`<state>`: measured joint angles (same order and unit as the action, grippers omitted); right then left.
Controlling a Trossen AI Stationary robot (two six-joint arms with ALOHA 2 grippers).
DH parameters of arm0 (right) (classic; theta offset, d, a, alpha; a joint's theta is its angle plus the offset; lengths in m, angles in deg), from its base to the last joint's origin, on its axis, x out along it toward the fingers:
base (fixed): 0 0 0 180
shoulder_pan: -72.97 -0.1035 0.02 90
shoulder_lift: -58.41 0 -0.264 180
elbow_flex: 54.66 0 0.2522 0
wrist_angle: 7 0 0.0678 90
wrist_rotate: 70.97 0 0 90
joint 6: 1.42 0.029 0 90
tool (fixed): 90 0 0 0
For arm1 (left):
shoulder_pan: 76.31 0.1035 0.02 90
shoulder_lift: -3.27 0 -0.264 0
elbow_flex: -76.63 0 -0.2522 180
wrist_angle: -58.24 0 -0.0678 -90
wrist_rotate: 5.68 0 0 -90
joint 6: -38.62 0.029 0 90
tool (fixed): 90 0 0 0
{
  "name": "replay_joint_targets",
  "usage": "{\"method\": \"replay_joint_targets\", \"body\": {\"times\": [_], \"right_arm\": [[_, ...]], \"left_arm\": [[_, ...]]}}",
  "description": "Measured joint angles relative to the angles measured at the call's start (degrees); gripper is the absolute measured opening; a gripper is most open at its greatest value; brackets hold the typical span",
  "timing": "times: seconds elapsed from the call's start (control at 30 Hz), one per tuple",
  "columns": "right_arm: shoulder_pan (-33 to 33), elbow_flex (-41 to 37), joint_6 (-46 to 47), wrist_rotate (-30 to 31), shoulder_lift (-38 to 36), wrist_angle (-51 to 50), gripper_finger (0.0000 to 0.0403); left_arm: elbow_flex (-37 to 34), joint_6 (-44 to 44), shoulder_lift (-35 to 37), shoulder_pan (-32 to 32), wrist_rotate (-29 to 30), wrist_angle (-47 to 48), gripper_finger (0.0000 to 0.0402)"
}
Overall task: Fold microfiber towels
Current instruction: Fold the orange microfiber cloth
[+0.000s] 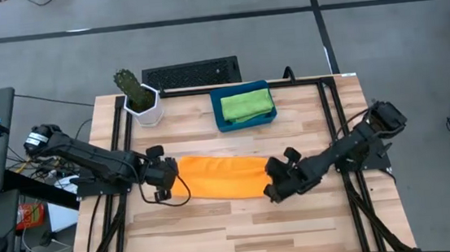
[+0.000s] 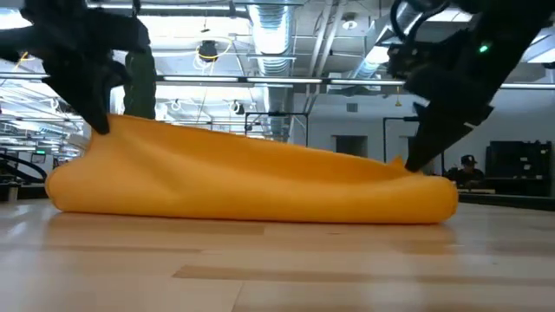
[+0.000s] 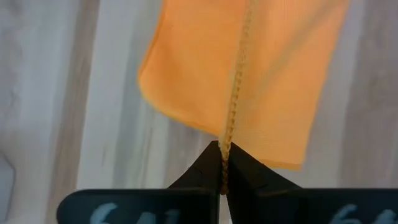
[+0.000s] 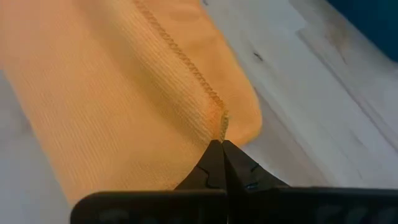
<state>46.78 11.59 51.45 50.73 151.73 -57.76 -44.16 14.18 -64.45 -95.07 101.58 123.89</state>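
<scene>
The orange towel (image 1: pixel 217 176) lies across the middle of the worktop (image 1: pixel 250 230), drawn into a long, doubled band running left to right. Each end is pinched at its stitched hem: the left gripper (image 1: pixel 167 182) has its fingers (image 3: pixel 211 168) closed on the left end, and the right gripper (image 1: pixel 272 180) has its fingers (image 4: pixel 217 163) closed on the right end. Holding both ends at once probably keeps the cloth taut and its edges in line, so the top layer can be laid over evenly rather than bunching. In the low view the left end is lifted higher than the right, and the cloth sags softly between the two grips, its lower fold resting on the wood.

The fabric is a fine, ribbed microfiber with an overlocked border seam, limp and matte. On the far side, a green towel (image 1: pixel 246 104) sits already folded in a rigid dark-blue tray (image 1: pixel 221 122). To the far left stands a small cactus (image 1: pixel 129 84) in a white pot (image 1: pixel 145 108). The worktop is pale wooden planking.
</scene>
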Motion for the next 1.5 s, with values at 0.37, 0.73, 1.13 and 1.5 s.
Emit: {"method": "replay_joint_targets", "body": {"times": [0.37,0.73,1.13,1.5], "right_arm": [[4.65,-0.29,-3.87,-2.44,0.0,0.22,0.0007],[4.98,-0.31,-3.44,-1.67,0.83,0.43,0.0021],[7.68,-0.31,-3.86,-1.91,0.83,0.85,0.0035],[11.13,-0.29,-6.44,-5.83,0.81,1.27,0.0083]], "left_arm": [[-4.14,5.1,0.0,5.22,0.17,-4.95,0.0],[-4.67,9.5,0.0,7.03,2.55,-9.47,0.0],[-8.2,7.82,-0.04,7.03,2.63,-11.3,0.0],[-8.5,7.53,-0.04,8.0,3.55,-12.44,0.004]]}}
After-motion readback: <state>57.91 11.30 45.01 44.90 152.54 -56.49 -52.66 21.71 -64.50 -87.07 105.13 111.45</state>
